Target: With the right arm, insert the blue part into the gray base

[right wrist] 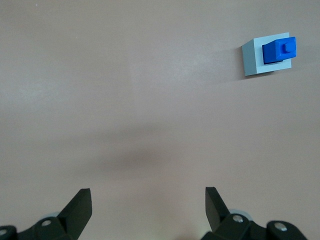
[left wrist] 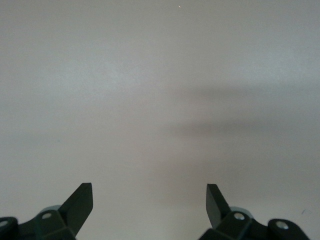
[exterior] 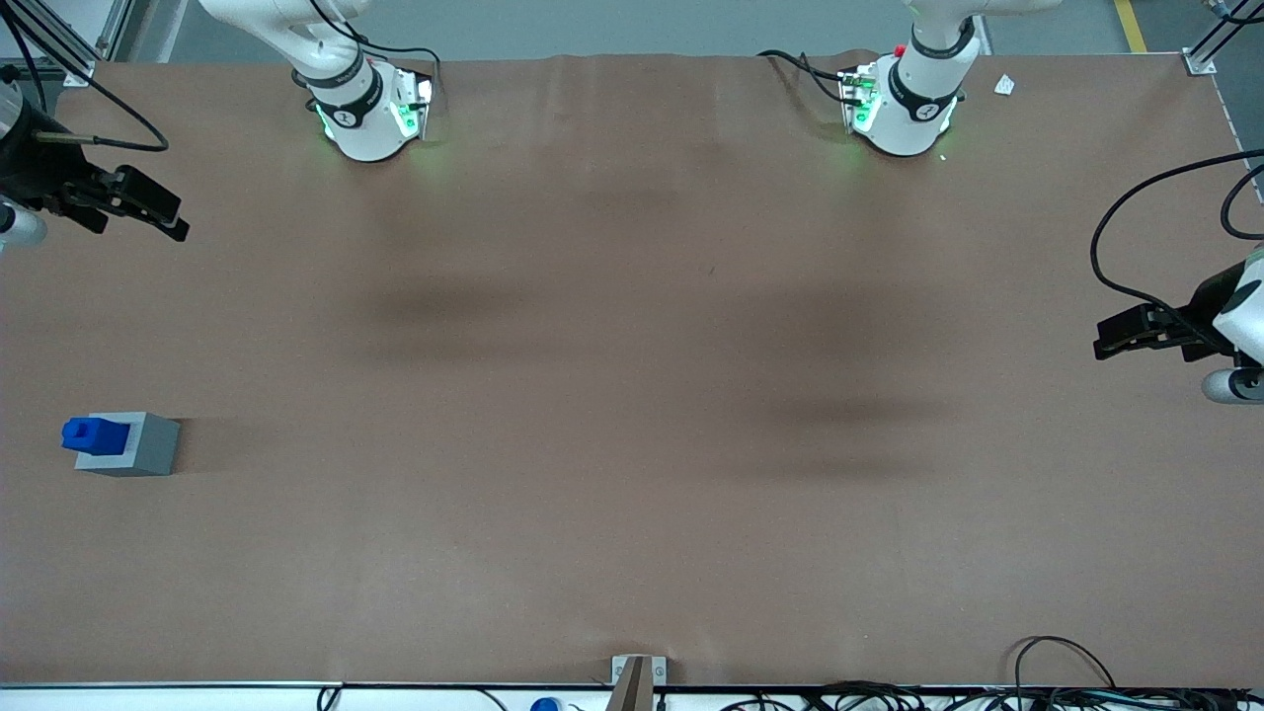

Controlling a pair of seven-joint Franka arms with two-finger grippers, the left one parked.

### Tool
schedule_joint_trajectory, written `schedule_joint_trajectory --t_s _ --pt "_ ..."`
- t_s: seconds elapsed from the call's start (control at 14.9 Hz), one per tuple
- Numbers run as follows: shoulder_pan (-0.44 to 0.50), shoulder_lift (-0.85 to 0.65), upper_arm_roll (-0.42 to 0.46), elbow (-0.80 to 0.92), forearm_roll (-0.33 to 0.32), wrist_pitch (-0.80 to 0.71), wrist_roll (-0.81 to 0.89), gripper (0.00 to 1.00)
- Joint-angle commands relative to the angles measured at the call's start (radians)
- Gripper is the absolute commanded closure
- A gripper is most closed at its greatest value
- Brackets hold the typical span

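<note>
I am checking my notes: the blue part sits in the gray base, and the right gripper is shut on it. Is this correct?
Not quite. The blue part does sit in the gray base, but the right gripper is open and holds nothing, well away from both. The front view shows this.

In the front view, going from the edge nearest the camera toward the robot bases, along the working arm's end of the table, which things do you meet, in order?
Gray base with the blue part sitting in its top → the right arm's pincer, open and holding nothing, hanging apart from them and farther from the camera.
</note>
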Motion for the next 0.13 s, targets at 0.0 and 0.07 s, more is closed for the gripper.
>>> schedule_joint_trajectory --t_s 0.0,0.07 --pt "0.007 -0.01 -0.004 0.014 -0.001 -0.012 -0.016 0.0" --pt "0.007 -0.01 -0.004 0.017 -0.001 -0.012 -0.039 0.0"
